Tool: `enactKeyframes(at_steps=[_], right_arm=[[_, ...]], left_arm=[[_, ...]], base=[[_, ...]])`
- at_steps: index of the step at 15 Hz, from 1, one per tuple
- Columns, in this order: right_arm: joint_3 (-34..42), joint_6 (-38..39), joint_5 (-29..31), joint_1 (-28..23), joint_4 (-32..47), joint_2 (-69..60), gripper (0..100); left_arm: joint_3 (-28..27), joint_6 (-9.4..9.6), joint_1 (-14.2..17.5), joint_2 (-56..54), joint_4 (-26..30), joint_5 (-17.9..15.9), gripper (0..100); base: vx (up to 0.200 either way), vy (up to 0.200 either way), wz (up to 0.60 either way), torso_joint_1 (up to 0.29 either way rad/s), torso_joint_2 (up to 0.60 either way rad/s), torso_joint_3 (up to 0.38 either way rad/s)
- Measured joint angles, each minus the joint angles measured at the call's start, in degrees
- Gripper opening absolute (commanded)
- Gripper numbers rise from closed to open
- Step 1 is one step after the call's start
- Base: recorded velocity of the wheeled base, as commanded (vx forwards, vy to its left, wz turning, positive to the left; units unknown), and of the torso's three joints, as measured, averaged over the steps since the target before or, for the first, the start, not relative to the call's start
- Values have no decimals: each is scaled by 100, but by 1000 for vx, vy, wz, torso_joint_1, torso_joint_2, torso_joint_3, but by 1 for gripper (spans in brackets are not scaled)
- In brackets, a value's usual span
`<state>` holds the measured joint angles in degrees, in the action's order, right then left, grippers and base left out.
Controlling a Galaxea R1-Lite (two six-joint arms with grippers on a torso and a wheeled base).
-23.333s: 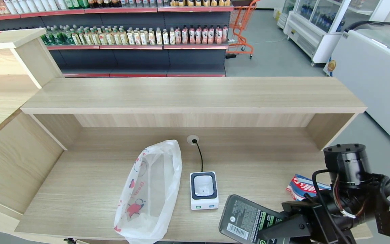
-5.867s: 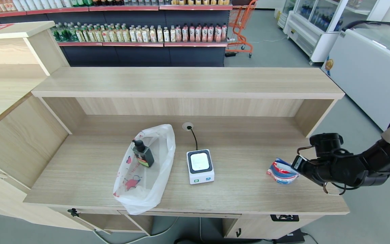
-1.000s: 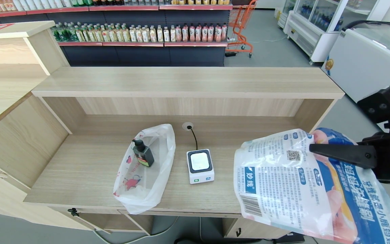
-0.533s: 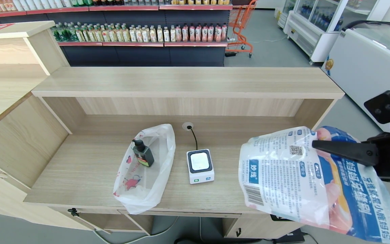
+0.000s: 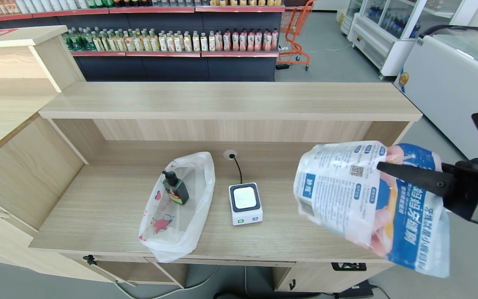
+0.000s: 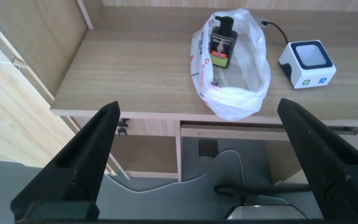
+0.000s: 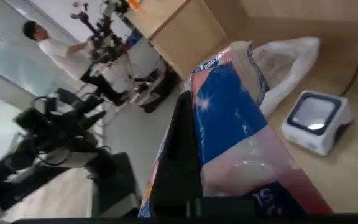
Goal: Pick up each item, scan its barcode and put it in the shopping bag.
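My right gripper (image 5: 392,171) is shut on a large blue-and-white pouch (image 5: 359,195), held in the air over the right end of the counter (image 5: 110,207). One dark finger lies across the pouch's top; the other is hidden behind it. In the right wrist view the pouch (image 7: 241,130) hangs to the left of the white scanner (image 7: 316,121). The scanner (image 5: 245,203) sits mid-counter. To its left the white shopping bag (image 5: 189,216) lies open with a dark pump bottle (image 5: 175,189) inside. My left gripper (image 6: 199,109) is open, held off the counter's front edge near the bag (image 6: 229,99).
A raised ledge (image 5: 230,99) and side walls box in the counter recess. A black cable (image 5: 237,168) runs from the scanner to a hole at the back. Shelves of bottles (image 5: 172,41) and white freezers (image 5: 450,79) stand beyond.
The pouch has risen and swung away from the camera, its printed back turning leftward toward the scanner. Bag, bottle and scanner have stayed put.
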<state>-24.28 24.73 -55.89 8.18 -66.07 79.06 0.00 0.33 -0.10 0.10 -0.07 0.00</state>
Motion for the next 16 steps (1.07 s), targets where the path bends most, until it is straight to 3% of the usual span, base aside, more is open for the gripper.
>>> enactKeyframes(at_steps=[4, 5, 7, 10, 16], right_arm=[[44, -5542, 1498, -708, 1587, 77, 0], [72, -6388, 1663, -1059, 1979, 85, 0], [128, -7136, 1780, -1590, 2404, 104, 0], [157, -7707, 1752, -1780, 2363, 187, 0], [72, -8580, 1257, -1402, 1587, 396, 0]], left_arm=[[0, 0, 0, 0, 0, 2, 100], [0, 2, 0, 0, 0, 2, 100], [0, 2, 0, 0, 0, 0, 100], [0, 0, 0, 0, 0, 5, 100], [0, 2, 0, 0, 0, 0, 100]], base=[[0, 0, 0, 0, 0, 0], [0, 0, 0, 0, 0, 0], [0, 0, 0, 0, 0, 0], [0, 0, 0, 0, 0, 0], [0, 0, 0, 0, 0, 0]])
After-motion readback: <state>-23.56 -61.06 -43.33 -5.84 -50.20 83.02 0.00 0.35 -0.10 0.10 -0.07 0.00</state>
